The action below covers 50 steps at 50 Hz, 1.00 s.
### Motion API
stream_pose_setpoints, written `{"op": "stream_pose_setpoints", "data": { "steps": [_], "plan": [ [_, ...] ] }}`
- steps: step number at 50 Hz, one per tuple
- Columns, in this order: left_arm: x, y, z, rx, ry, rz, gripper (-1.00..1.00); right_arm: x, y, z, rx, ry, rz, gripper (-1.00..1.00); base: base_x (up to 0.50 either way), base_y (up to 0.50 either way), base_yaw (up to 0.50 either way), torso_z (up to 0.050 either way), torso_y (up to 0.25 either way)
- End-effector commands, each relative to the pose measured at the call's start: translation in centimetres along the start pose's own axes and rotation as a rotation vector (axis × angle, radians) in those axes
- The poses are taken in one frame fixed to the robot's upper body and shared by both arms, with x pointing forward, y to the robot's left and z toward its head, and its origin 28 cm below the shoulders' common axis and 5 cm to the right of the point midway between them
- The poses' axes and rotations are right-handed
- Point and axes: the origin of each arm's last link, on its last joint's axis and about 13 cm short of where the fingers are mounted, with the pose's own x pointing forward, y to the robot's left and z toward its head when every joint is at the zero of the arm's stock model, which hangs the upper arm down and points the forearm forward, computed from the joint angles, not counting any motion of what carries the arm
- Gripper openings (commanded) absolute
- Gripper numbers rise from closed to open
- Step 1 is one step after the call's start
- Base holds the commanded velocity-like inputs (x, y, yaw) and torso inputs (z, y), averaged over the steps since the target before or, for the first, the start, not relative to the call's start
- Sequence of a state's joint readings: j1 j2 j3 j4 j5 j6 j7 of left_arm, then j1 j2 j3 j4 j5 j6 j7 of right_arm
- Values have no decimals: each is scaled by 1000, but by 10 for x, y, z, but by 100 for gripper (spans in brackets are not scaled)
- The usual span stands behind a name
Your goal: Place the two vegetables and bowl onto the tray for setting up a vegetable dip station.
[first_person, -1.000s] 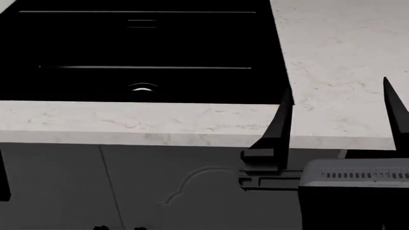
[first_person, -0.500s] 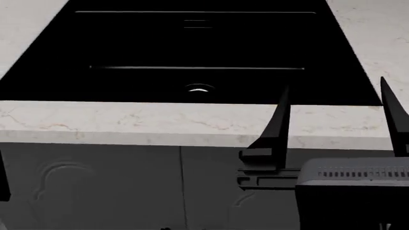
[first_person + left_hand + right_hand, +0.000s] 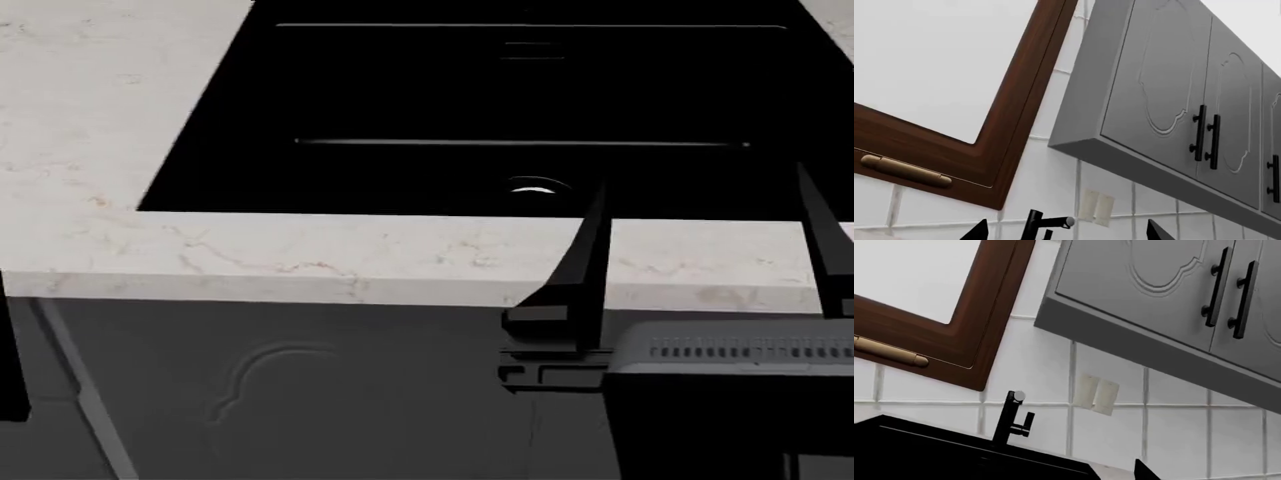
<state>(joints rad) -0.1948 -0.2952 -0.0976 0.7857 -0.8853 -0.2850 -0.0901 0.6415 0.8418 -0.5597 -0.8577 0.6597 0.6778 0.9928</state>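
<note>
The two vegetables, the bowl and the tray are out of view in every frame. In the head view my right gripper (image 3: 701,180) hangs at the counter's front edge, in front of the black sink basin (image 3: 400,100). It is open, its two black fingers (image 3: 583,260) far apart with nothing between them. My left gripper (image 3: 1067,232) shows only two wide-set fingertips (image 3: 981,231) in the left wrist view, open and empty, pointing at the tiled wall. A dark sliver of it (image 3: 7,360) sits at the head view's left edge.
Pale marble countertop (image 3: 107,150) surrounds the sink. Grey cabinet doors (image 3: 267,390) lie below the counter edge. A black faucet (image 3: 1011,422) stands behind the sink, with a wall outlet (image 3: 1095,394), a brown window frame (image 3: 1007,125) and grey wall cupboards (image 3: 1174,100) above.
The head view has slid left along the counter: the sink and its drain have shifted right in the picture, and more countertop shows at the left. Both grippers keep their places in the picture.
</note>
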Motion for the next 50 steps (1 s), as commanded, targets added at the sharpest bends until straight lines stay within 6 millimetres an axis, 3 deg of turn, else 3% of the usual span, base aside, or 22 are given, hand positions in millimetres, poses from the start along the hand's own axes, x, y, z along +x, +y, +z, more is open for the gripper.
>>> {"op": "stream_pose_setpoints", "data": {
  "steps": [1, 50],
  "plan": [
    [-1, 0, 0, -1, 0, -4, 100, 0, 1, 0, -13, 9, -5, 100, -1, 500, 0, 0, 0],
    [1, -2, 1, 1, 2, -3, 100, -1, 2, 2, -4, -10, 17, 100, -1, 500, 0, 0, 0]
  ]
}}
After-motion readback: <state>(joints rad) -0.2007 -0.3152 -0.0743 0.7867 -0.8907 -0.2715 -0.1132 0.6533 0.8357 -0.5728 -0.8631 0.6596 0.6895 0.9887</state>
